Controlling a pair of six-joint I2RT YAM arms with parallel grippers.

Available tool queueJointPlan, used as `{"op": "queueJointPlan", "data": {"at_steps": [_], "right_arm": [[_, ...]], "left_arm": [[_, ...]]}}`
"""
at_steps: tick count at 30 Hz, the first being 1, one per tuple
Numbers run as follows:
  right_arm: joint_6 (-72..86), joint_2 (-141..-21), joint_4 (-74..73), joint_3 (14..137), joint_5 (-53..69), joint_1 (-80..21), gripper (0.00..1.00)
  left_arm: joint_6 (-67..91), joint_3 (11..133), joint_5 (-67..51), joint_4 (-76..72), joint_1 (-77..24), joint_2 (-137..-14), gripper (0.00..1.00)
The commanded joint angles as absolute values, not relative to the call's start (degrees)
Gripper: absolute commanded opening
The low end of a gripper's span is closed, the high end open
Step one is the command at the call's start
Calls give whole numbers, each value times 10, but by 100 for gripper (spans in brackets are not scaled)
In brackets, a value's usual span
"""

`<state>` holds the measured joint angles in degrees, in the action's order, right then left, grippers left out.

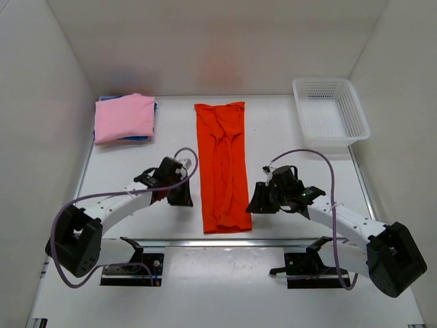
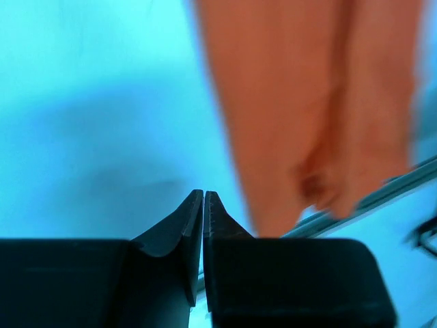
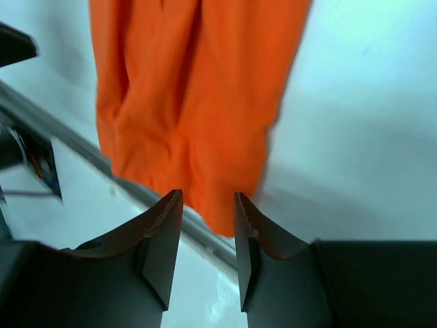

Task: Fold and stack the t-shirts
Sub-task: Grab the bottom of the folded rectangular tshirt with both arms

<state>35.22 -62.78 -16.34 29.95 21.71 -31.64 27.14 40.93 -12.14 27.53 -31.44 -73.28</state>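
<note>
The orange-red t-shirt (image 1: 222,164) lies on the table folded into a long narrow strip, running from the back to the near edge. It shows in the left wrist view (image 2: 300,109) and the right wrist view (image 3: 191,96). The pink t-shirt (image 1: 123,117) lies folded at the back left on top of the blue t-shirt (image 1: 140,138), of which only edges show. My left gripper (image 1: 183,198) is shut and empty just left of the strip's near end. My right gripper (image 1: 257,203) is open and empty just right of the strip's near end.
A white mesh basket (image 1: 330,111) stands at the back right. White walls enclose the table on three sides. A metal rail (image 1: 225,240) runs along the near edge by the shirt's bottom end.
</note>
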Motion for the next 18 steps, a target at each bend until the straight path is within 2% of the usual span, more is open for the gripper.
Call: {"op": "queueJointPlan", "data": {"at_steps": [1,7,14,17,18], "right_arm": [[370,-636,-161,290,208,-365,34],[385,-673,-124,271,200,-397,34],[385,-722,-116,258,180,-417,35],[384,-737,-117,263,177,-419,32],[380,-743,-118,265,178,-421,27]], "left_arm": [[329,350,-97,209,-337,-694,17],[388,316,-89,143,-416,-722,18],[429,319,-80,106,-455,-735,22],[429,319,-77,112,-456,-725,26],[426,320,-82,112,-454,-726,27]]}}
